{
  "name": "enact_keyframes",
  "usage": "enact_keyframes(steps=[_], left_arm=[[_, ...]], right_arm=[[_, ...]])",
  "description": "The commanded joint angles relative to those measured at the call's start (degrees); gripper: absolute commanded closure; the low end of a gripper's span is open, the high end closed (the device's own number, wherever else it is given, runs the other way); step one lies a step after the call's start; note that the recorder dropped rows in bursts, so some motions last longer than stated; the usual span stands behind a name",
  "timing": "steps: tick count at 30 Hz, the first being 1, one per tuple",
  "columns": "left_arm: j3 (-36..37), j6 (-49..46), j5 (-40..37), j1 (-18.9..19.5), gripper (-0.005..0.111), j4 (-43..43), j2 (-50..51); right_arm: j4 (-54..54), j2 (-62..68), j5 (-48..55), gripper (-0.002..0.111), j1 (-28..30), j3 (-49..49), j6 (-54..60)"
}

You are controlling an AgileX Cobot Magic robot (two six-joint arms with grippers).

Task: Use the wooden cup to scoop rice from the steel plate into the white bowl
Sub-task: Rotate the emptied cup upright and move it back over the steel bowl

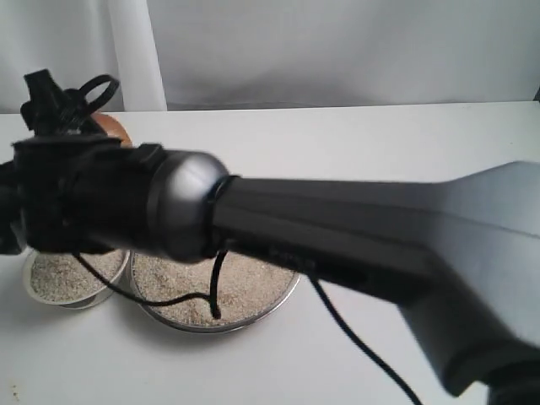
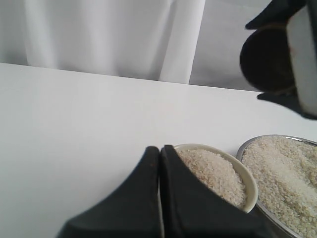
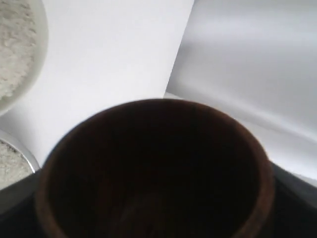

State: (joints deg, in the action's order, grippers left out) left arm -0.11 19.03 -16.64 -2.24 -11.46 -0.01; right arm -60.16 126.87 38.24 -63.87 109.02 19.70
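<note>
**Ana:** Dark, glossy, reddish-brown wooden cup (image 3: 153, 168) fills the right wrist view. What has hold of it?

**Ben:** Right gripper (image 2: 285, 55) pinches it by the belly. It hangs above the white table (image 2: 74, 124), tipped on its side, and looks empty. Left gripper (image 2: 159, 168) has its fingers pressed together on nothing.

**Ana:** And the pale, grainy rice (image 2: 282, 168)?

**Ben:** A thick layer lies on the wide, shiny steel plate (image 2: 241, 151). Just beside it, the small cream-white bowl (image 2: 251, 191) is nearly full. The job seems well along, and further scoops are possible.
</note>
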Motion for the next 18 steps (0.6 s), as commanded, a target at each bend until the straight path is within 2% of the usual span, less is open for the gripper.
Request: enact_keyframes(steps=[1,4,6,12,18], left_arm=[[0.1,0.2,0.3,-0.1,0.107,0.1,0.0],[0.1,0.2,0.3,-0.1,0.107,0.1,0.0],[0.1,0.2,0.3,-0.1,0.107,0.1,0.0],[0.1,0.2,0.3,-0.1,0.107,0.1,0.0],[0.1,0.2,0.3,-0.1,0.107,0.1,0.0]], right_arm=[[11.0,-5.3,2.1,0.108,2.9,-0.3,6.9],[23.3,-8.3,4.8,0.108,5.2,-0.3,15.8],[31.7,-10.5,10.6,0.108,8.0,-0.3,21.3],[32.2,-11.2,23.4,0.108,13.0,-0.3,24.1],[32.3,-11.1,30.6,0.108,16.0,-1.1,26.2]])
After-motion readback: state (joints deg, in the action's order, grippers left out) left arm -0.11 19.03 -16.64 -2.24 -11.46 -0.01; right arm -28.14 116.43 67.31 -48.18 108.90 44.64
